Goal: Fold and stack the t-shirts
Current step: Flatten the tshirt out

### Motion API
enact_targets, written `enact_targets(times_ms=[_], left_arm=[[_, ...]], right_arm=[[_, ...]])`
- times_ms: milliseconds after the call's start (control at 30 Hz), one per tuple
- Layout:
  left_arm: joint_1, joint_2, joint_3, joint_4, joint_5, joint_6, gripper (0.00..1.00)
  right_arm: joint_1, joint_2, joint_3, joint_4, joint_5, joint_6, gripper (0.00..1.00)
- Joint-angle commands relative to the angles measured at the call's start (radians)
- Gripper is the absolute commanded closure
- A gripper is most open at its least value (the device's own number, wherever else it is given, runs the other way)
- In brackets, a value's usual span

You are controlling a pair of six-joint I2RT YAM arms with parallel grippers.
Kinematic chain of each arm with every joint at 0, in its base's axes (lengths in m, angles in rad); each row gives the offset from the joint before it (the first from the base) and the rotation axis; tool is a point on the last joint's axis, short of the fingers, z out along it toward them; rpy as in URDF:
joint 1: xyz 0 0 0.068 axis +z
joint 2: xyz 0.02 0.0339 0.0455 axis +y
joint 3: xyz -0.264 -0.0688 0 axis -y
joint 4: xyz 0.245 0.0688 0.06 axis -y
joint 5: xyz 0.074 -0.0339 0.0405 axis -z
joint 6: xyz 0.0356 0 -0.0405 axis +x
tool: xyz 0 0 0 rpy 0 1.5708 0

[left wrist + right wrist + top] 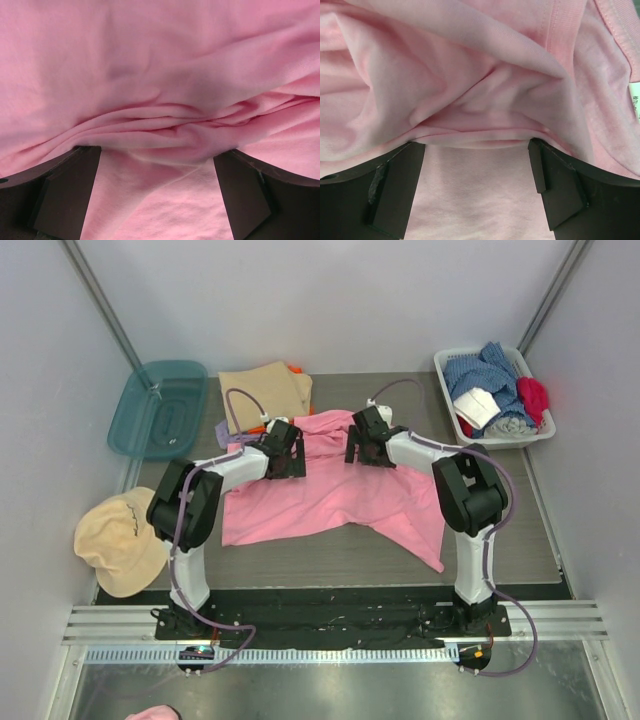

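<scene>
Concerns the pink t-shirt (330,502): lies spread on the table (500,550), long axis left to right. Sits directly under both sets of jaws, with cloth reaching beyond them. Shows left jaws apart, straddling a bunched ridge; right jaws apart over another fold. Equally near.

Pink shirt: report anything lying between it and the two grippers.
Nothing visible does. The left gripper and right gripper are both right at the pink shirt, jaws open with bunched cloth between them.
</scene>
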Motion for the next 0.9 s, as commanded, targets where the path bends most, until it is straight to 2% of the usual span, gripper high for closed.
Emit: enact_targets(times_ms=[0,67,200,300,367,433,567,700,767,867], left_arm=[[0.023,0.025,0.043,-0.019,0.024,0.043,0.0],[0.023,-0.018,0.064,-0.016,0.036,0.052,0.0],[0.021,-0.18,0.073,-0.016,0.089,0.068,0.0],[0.013,-0.321,0.061,-0.057,0.107,0.055,0.0],[0.001,-0.433,-0.001,-0.083,0.112,0.02,0.0],[-0.016,-0.556,-0.127,-0.085,0.098,-0.035,0.0],[-0.118,-0.708,-0.362,-0.091,0.021,-0.131,0.0],[-0.22,-0.77,-0.532,-0.095,-0.017,-0.242,0.0],[-0.293,-0.771,-0.548,-0.085,-0.057,-0.267,0.0],[-0.342,-0.722,-0.523,-0.077,-0.068,-0.277,0.0]], right_arm=[[-0.03,-0.003,0.071,-0.02,-0.02,-0.045,0.07],[-0.033,-0.061,0.07,-0.014,-0.023,-0.062,0.07],[-0.032,-0.283,0.024,-0.024,-0.021,-0.076,0.07],[-0.032,-0.396,-0.034,-0.082,-0.023,-0.065,0.07],[-0.033,-0.503,-0.074,-0.141,-0.024,-0.051,0.07],[-0.032,-0.596,-0.139,-0.217,-0.029,-0.019,0.07],[0.009,-0.735,-0.251,-0.345,-0.011,0.06,0.08],[0.089,-0.844,-0.375,-0.467,0.063,0.183,0.08],[0.12,-0.897,-0.41,-0.536,0.092,0.266,0.08],[0.16,-0.95,-0.51,-0.524,0.091,0.337,0.08]])
